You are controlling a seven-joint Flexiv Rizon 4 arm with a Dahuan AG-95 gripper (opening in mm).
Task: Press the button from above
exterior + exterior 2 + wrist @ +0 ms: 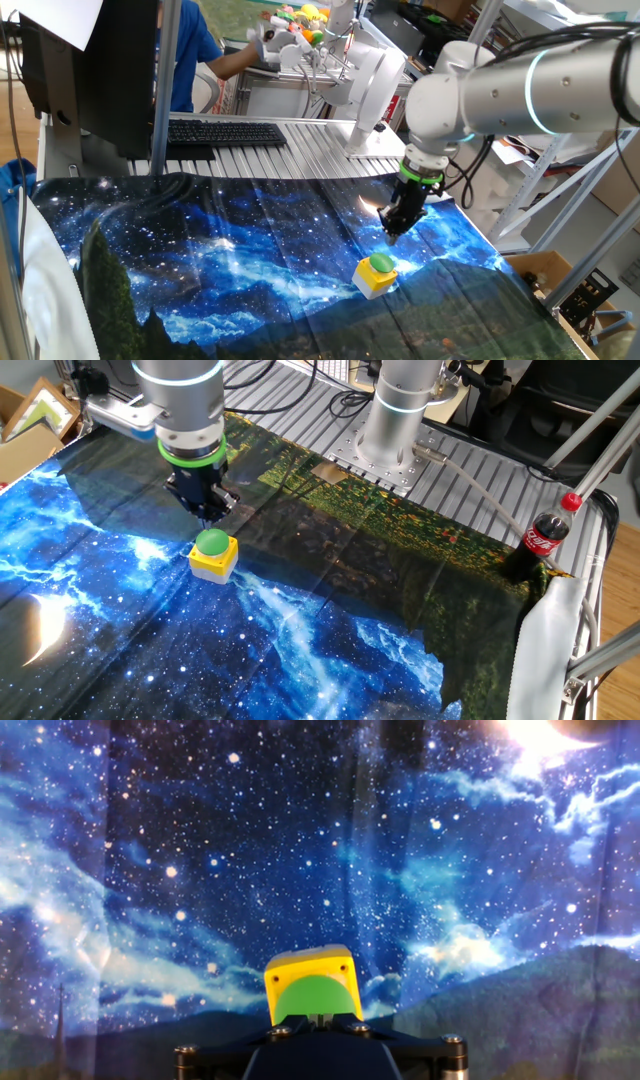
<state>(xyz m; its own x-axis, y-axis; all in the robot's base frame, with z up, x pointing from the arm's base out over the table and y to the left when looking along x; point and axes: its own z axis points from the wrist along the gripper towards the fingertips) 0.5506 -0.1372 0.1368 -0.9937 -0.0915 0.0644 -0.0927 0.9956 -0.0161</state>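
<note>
Open air lies between the gripper (211,512) and the button (212,543) below it. The starry cloth (330,640) around is bare; a cola bottle (541,537) stands well apart.

Galaxy-print cloth (230,260), ribbed metal table (290,160), shelving (560,190)

button (212,543): on cloth (330,630), under gripper (207,510)
bottle (540,538): cloth's edge, well apart from button

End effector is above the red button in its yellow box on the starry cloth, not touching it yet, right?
Wrong colour: the button is green, not red, as the other fixed view shows. The rest holds: the end effector is above it, clear of the cap, on the starry cloth.
</note>
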